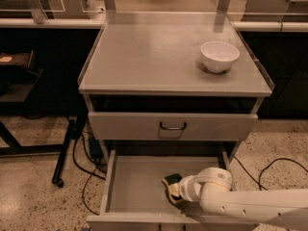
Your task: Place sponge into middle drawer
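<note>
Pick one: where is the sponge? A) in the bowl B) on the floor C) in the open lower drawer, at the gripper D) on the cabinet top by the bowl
C: the sponge is inside the open middle drawer, right at the gripper, well below the bowl.

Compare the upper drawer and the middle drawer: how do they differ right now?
The upper drawer is pushed in, showing only its front and dark handle; the middle drawer is pulled out with its floor exposed. The upper drawer's inside is hidden; the middle drawer has the sponge in it, with the gripper down at the sponge. Both are grey and about equally wide.
</note>
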`<control>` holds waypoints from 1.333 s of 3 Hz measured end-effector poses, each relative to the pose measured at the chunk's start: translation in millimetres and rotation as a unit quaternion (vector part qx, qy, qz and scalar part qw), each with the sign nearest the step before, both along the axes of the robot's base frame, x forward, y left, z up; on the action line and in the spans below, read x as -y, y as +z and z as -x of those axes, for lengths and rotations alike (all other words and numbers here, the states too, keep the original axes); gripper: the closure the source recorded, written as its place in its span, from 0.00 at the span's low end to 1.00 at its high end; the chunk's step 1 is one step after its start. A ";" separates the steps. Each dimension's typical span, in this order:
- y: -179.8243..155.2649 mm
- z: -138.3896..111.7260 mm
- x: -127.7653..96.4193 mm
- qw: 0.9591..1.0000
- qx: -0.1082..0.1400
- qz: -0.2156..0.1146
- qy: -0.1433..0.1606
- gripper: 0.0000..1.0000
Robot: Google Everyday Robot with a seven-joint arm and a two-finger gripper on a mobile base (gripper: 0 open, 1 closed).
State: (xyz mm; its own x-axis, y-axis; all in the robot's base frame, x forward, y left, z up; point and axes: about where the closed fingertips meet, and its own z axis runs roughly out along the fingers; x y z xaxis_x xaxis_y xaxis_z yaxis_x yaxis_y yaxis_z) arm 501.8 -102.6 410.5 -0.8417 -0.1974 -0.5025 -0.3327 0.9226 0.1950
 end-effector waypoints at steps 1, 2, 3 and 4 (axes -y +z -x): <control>0.0 0.0 0.0 1.000 0.000 0.000 0.000 0.26; 0.0 0.0 0.0 1.000 0.000 0.000 0.000 0.04; 0.0 0.0 0.0 1.000 0.000 0.000 0.000 0.00; 0.0 0.0 0.0 1.000 0.000 0.000 0.000 0.00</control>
